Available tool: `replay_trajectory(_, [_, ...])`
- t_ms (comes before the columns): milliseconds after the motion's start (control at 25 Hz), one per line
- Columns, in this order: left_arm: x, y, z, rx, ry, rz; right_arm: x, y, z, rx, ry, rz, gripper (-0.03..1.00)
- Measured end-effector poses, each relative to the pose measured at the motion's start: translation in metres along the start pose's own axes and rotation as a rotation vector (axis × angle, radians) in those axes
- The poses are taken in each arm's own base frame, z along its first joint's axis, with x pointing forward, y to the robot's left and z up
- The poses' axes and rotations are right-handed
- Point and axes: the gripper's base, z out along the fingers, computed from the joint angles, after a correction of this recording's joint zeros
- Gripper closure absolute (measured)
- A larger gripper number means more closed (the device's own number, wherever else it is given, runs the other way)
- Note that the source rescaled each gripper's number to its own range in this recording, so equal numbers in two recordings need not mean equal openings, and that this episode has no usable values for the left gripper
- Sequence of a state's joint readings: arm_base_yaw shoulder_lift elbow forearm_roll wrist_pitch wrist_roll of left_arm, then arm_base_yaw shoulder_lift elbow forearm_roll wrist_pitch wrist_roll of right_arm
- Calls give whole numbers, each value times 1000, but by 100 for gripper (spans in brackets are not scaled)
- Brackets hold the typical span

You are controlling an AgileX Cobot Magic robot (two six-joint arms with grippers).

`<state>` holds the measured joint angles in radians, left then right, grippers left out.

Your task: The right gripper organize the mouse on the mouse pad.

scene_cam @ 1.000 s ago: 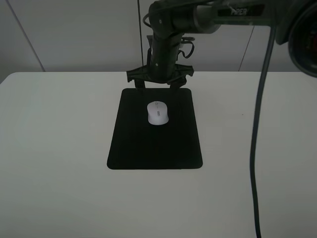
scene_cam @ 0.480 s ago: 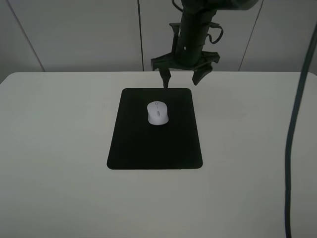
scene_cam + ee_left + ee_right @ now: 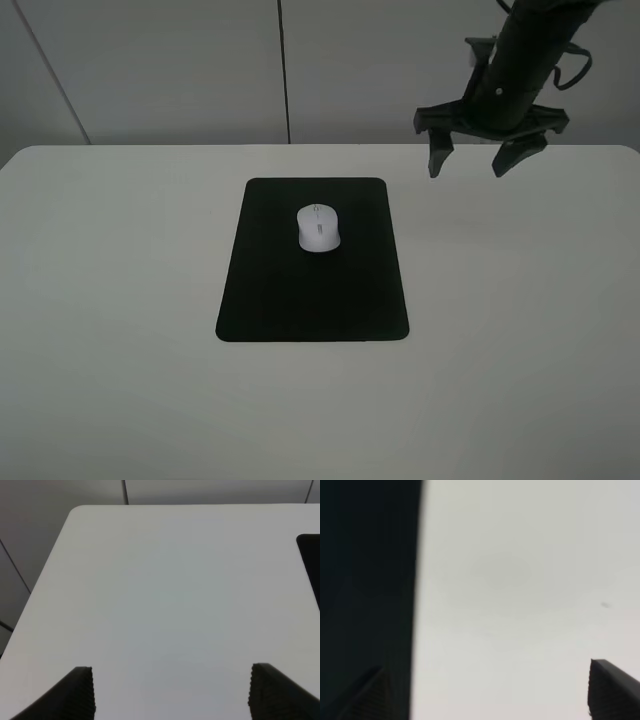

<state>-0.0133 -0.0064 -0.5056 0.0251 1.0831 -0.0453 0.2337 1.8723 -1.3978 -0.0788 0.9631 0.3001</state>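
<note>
The white mouse [image 3: 319,228] lies on the upper middle of the black mouse pad [image 3: 313,290] on the white table. My right gripper [image 3: 472,166] hangs open and empty above the table's far right, well to the right of the pad. In the right wrist view its two fingertips [image 3: 612,685] show wide apart, with the pad's edge [image 3: 367,580] blurred beside them; the mouse is out of that view. My left gripper [image 3: 170,692] is open and empty over bare table, with a corner of the pad [image 3: 310,560] in its view.
The white table [image 3: 120,330] has its back edge against a grey panelled wall [image 3: 150,70]. The left wrist view shows the table's far corner and side edge [image 3: 55,545].
My right gripper has risen and swung to the right, from just behind the pad's far edge to over the table's far right. The mouse and pad have not moved.
</note>
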Motion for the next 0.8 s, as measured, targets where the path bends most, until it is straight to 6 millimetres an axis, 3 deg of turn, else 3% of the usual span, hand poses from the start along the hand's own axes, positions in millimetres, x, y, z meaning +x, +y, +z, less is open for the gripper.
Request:
replay_trajectory(160, [0,0,0,0,0,0,24,-45,-19,16,-28,97,21])
replay_trajectory(320, [0,0,0,0,0,0,50,-73,-44,24,-86,165,21])
replay_trajectory(560, [0,0,0,0,0,0,93,-86,-98,23,-269,181,21])
replay_trajectory(800, [0,0,0,0,0,0,149,-92,-148,12,-505,171,21])
